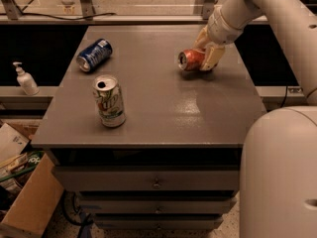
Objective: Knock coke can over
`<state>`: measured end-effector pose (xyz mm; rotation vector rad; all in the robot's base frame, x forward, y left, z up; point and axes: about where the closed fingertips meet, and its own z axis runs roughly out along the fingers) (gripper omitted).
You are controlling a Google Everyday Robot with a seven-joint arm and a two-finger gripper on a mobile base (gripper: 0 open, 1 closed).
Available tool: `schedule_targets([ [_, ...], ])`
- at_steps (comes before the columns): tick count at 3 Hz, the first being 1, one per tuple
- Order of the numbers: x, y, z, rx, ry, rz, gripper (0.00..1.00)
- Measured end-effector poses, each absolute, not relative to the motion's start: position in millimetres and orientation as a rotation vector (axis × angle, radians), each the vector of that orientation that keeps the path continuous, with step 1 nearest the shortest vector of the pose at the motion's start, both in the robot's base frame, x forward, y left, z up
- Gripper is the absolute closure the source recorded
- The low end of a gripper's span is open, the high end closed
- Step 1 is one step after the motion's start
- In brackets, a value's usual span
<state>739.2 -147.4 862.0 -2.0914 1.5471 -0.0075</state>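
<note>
The coke can (190,60), red-orange with a silver top, lies on its side on the grey table (158,108) at the far right, its top facing left. My gripper (206,58) is around the can's right end, its pale fingers (211,57) against the can's body and opening to let it go. The arm reaches down from the upper right.
A dark blue can (94,55) lies on its side at the table's far left. A white-and-green 7UP can (109,101) stands upright at the front left. A soap dispenser (25,79) stands on a ledge to the left. A cardboard box (25,197) sits on the floor at lower left.
</note>
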Motion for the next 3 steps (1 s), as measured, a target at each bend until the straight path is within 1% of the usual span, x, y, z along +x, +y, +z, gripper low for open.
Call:
schedule_targets([
  [1,735.7,-143.5,861.0,-2.111,1.511,0.013,0.36],
  [2,733.2,-141.0,862.7,-2.123,1.483,0.024,0.12],
  [3,729.8,-139.7,864.8,-2.138,1.463,0.031,0.00],
])
